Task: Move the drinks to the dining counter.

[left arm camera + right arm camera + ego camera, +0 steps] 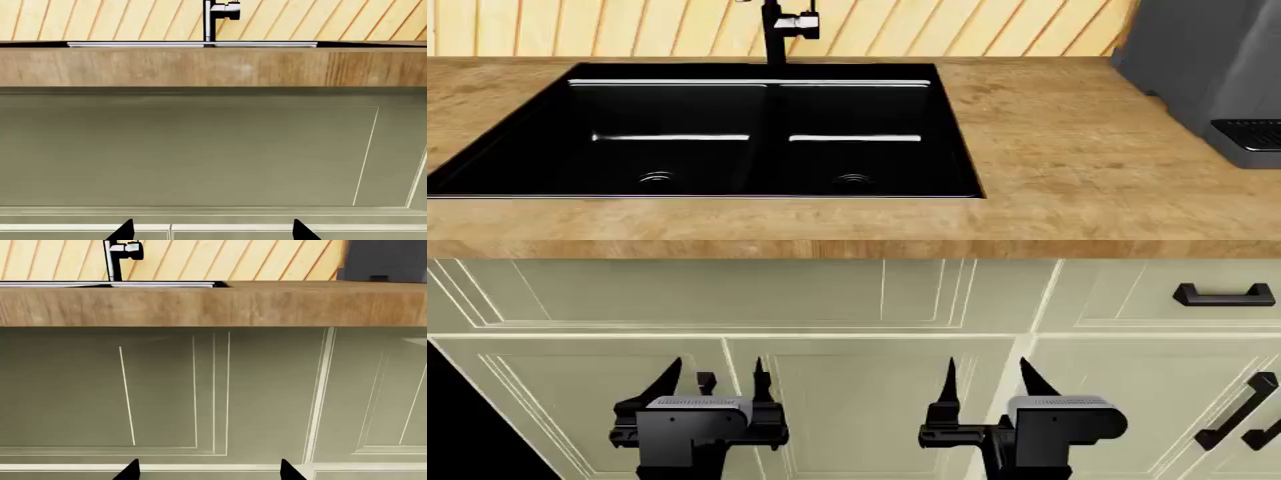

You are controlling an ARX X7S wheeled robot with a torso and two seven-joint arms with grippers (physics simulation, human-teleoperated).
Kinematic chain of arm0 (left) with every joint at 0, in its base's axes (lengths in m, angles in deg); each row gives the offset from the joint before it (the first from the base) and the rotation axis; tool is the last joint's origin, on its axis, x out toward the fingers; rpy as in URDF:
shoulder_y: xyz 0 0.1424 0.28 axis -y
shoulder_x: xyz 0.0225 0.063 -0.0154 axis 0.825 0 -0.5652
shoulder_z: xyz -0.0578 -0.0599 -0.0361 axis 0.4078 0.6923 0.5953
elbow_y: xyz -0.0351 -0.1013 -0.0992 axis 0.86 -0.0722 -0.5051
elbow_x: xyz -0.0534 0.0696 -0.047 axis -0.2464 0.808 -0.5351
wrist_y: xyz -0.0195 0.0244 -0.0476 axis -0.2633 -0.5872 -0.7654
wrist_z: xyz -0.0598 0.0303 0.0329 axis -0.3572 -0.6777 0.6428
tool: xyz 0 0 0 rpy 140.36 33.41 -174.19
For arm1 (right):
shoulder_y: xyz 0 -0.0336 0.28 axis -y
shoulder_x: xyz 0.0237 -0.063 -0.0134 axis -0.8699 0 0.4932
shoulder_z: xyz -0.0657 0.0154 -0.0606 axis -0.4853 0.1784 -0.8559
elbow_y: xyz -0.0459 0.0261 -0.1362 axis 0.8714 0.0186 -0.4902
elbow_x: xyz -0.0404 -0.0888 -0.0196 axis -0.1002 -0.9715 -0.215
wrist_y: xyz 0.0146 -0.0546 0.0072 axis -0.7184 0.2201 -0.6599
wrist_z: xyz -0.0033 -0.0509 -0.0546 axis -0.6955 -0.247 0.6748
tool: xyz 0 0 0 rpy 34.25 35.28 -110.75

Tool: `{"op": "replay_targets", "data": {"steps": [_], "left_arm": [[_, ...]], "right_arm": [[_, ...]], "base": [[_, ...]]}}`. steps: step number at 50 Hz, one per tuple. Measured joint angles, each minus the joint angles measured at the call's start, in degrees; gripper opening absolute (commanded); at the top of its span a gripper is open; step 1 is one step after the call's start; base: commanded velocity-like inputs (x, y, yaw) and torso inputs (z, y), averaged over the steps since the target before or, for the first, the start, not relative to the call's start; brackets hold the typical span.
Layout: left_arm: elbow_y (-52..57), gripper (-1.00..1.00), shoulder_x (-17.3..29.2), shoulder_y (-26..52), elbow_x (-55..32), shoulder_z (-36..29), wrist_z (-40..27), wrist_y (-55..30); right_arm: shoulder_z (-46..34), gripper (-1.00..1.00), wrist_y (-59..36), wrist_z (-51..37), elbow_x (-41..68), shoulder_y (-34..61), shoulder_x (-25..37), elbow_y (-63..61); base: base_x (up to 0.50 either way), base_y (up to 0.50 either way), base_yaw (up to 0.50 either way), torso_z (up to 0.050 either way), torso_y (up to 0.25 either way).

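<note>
Both my claws hang low in front of the cream cabinet doors (827,390), below the wood worktop (1068,150). My left claw (713,385) has its jaws spread, nothing btwn them; my right claw (985,385) the same, jaws apart and empty. Black double sink (507,160) sits in the worktop straight ahead w/ a black tap (785,28) behind it against the slatted wood wall (627,25). Grey appliance (1208,60) at the far right of the worktop. No drinks or white counter in any view, so can't tell where they are.
</note>
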Motion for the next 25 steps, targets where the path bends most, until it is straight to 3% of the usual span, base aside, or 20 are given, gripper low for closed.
{"op": "replay_targets", "data": {"steps": [16, 25], "left_arm": [[0.13, 1.0, 1.93, -0.17, -1.49, -2.31, -2.1, 0.21], [0.25, 1.0, 2.97, -0.13, -2.2, -3.49, -3.34, 0.2]], "right_arm": [[-2.06, 1.0, 0.95, -2.4, 2.37, 0.02, 1.71, 0.23], [-3.33, 1.0, 0.97, -3.75, 3.37, 0.18, 2.64, 0.35]], "base": [[-0.01, -0.02, 0.0, 0.0, 0.0], [-0.42, -0.4, 0.0, 0.0, 0.0]]}}
